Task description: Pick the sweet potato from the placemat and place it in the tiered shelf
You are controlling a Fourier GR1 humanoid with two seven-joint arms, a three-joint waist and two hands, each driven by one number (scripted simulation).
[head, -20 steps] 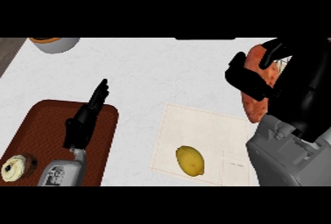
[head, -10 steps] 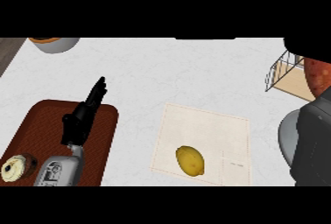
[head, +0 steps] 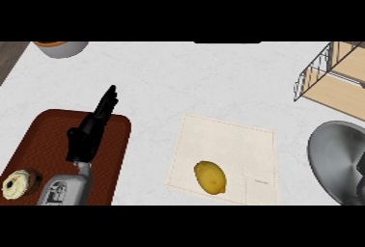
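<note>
Change: since half a second ago the red-brown thing at the right edge has gone from view; a steel bowl (head: 341, 164) fills the lower right, and the left hand and the yellow lemon lie as before.
Far left: a brown tray (head: 43, 140) on the white counter (head: 200, 82), with a small round pastry (head: 17, 184) near its lower left corner.
Top left: a grey bowl (head: 63, 47) with orange contents, cut by the frame's edge.
Left hand (head: 91, 130): over the tray, fingers straight and pointing up the view, holding nothing; its grey forearm (head: 63, 190) enters from below.
Centre: a pale placemat (head: 228, 144); the lemon (head: 209, 177) lies on its lower left part, untouched.
Top right: a wire shelf (head: 329, 79) with wooden boards, well apart from the placemat.
Right hand: not visible.
</note>
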